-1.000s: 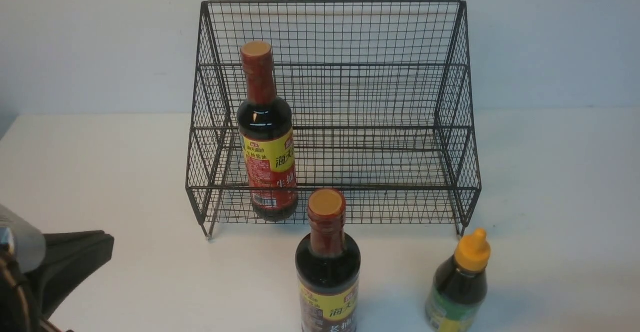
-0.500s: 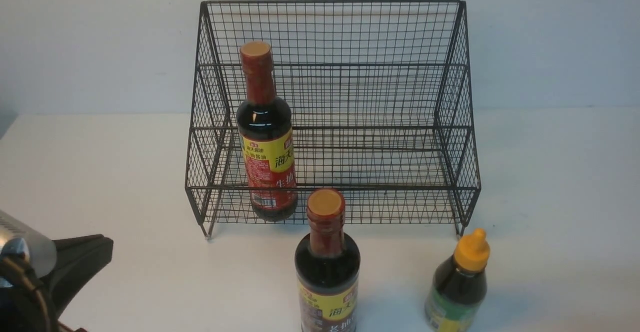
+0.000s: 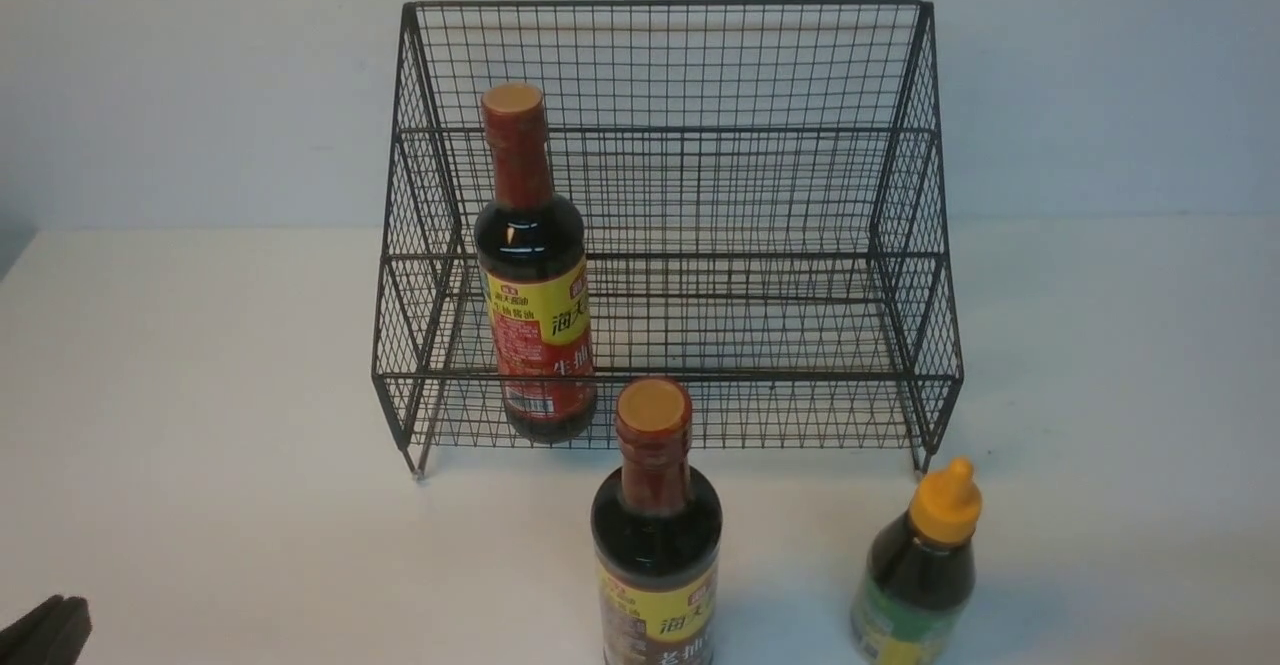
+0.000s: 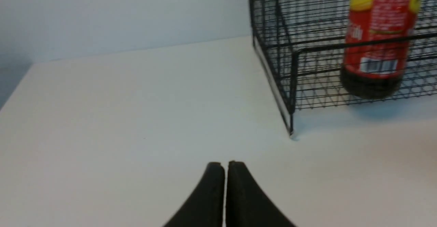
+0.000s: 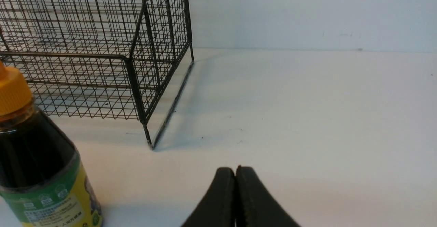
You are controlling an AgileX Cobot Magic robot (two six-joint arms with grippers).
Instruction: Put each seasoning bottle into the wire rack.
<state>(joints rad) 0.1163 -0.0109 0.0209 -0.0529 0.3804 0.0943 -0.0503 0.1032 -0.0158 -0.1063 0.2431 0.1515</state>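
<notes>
Tall seasoning bottle (image 3: 535, 275), red-necked and tan-capped, is standing upright inside the lower tier of the wire rack (image 3: 665, 2), near the rack's left end. A second tall bottle (image 3: 655, 535) is standing on the white table (image 3: 200, 345) just in front of the rack. The short yellow-capped bottle (image 3: 915, 575) is standing to that bottle's right, near the rack's right front foot. The left gripper (image 4: 225, 165) is facing the rack's left front corner, well apart from it, its fingers pressing together on nothing. The right gripper (image 5: 235, 169) is likewise keeping its fingers pressed together and empty, near the short bottle.
</notes>
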